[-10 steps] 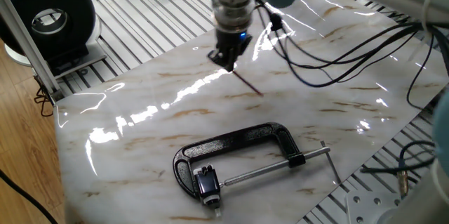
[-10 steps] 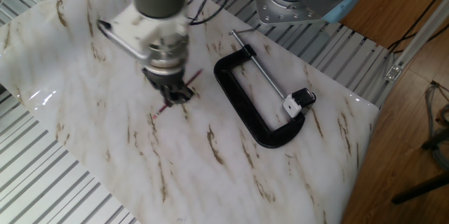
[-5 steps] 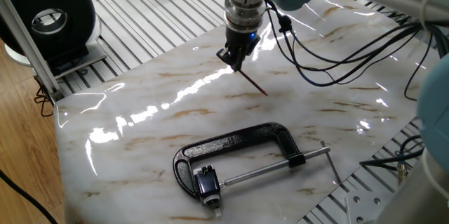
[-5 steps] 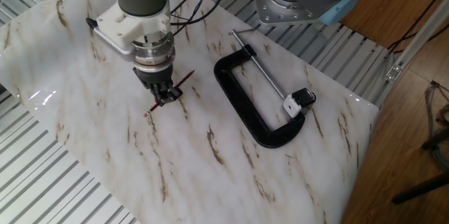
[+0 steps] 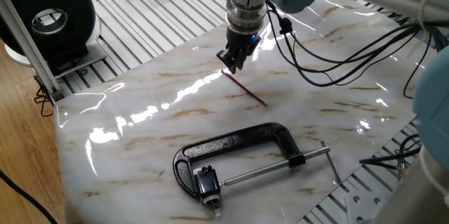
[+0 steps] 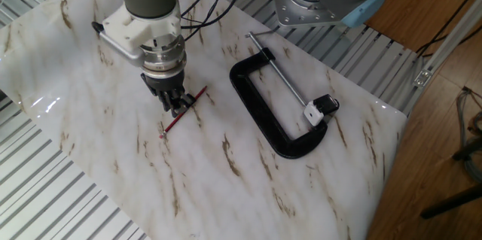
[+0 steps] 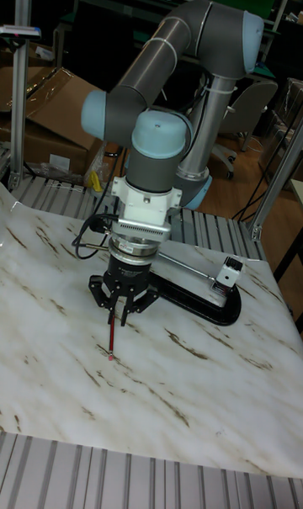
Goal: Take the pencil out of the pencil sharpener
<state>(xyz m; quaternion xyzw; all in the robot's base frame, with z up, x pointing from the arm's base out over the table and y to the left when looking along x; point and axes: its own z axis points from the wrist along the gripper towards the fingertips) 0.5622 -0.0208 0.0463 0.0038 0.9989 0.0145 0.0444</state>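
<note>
The pencil (image 5: 249, 90), a thin dark-red stick, lies flat on the marble sheet (image 5: 140, 147), well away from the pencil sharpener (image 5: 207, 184). That small black-and-silver block sits at the screw end of the black clamp (image 5: 238, 140). My gripper (image 5: 231, 64) points straight down over one end of the pencil, its fingers slightly apart and no longer gripping it. The other fixed view has the pencil (image 6: 181, 113) running under the gripper (image 6: 177, 107), with the pencil sharpener (image 6: 324, 106) far to the right. In the tall view the pencil (image 7: 112, 336) reaches forward from the gripper (image 7: 124, 311).
The clamp (image 6: 263, 112) lies between gripper and sharpener, its silver rod (image 6: 282, 74) alongside. A round black device (image 5: 49, 13) stands at the back left. Black cables (image 5: 337, 48) hang behind the arm. Ribbed metal (image 5: 154, 20) borders the marble.
The pencil has dropped out of the fingers onto the marble and now lies flat. The gripper has barely moved since half a second ago.
</note>
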